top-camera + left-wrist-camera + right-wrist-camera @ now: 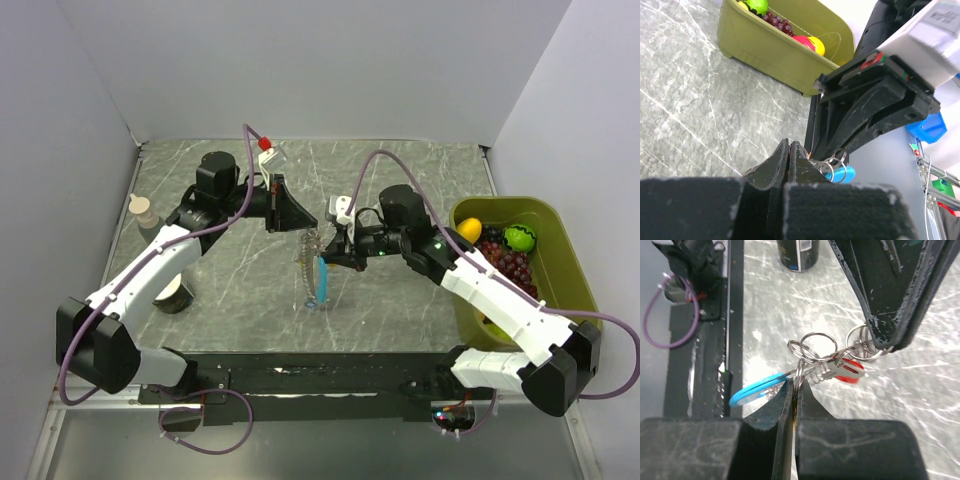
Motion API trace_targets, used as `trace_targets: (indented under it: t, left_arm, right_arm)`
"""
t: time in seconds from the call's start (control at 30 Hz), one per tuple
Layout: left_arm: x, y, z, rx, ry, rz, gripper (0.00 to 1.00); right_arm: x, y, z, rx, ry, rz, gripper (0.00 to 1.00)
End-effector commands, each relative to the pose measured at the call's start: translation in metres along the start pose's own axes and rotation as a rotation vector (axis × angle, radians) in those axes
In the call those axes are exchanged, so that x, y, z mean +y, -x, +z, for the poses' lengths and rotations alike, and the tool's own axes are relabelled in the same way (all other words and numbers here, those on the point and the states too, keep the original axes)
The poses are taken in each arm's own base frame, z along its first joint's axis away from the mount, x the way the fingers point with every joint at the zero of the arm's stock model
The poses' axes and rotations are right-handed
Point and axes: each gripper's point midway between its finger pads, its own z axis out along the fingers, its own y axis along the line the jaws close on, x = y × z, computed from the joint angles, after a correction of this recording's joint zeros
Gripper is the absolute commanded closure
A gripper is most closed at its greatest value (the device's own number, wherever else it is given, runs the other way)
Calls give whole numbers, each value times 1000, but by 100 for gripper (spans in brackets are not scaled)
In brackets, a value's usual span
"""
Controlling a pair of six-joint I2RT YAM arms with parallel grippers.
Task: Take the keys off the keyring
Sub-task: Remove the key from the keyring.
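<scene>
The right gripper (795, 390) is clamped on a ring of the keyring (812, 347), above the table (920, 390); the left gripper (880, 344) pinches its other end. A red key (850, 371) hangs between them, a light-blue strip (757, 390) beside the right gripper.

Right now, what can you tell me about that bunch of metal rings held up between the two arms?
The keyring is a cluster of thin, shiny silver wire rings linked together, held above the marbled table. The left end effector pinches rings at one end, the right end effector pinches one at the other. A red key and a light-blue strip hang from it.
</scene>
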Motion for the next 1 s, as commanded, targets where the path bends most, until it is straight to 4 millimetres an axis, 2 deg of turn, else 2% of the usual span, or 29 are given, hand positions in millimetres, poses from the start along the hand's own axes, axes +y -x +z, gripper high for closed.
trace_targets:
  t: [0.0,0.17,0.33,0.47,0.53,0.57,0.63,0.67,0.83,0.97]
  left_arm:
    - [-11,20,-7,-54,1,96,99]
    - [-14,20,-9,-54,-5,102,99]
    - [-15,19,-9,-53,-10,103,98]
    - [-19,19,-9,-49,-26,109,69]
    - [-20,21,-10,-48,-30,126,62]
    - [-21,22,-10,-50,-29,133,48]
    - [-22,21,-12,-41,-25,140,34]
    - [-24,22,-12,-40,-28,146,23]
    - [-34,19,-14,-25,-83,168,8]
    - [-43,12,-12,1,-130,179,6]
  right_arm:
    - [6,14,-19,35,-3,-104,100]
    - [-12,11,-28,103,-96,-146,100]
    - [-20,10,-34,152,-167,-206,100]
    - [-24,15,-39,166,-206,-236,100]
    - [-25,20,-43,160,-220,-254,100]
    - [-26,19,-45,171,-231,-255,100]
    - [-28,20,-48,186,-248,-274,100]
    - [-30,22,-49,189,-261,-285,100]
    - [-28,24,-50,192,-260,-282,100]
    - [-30,26,-48,181,-271,-258,100]
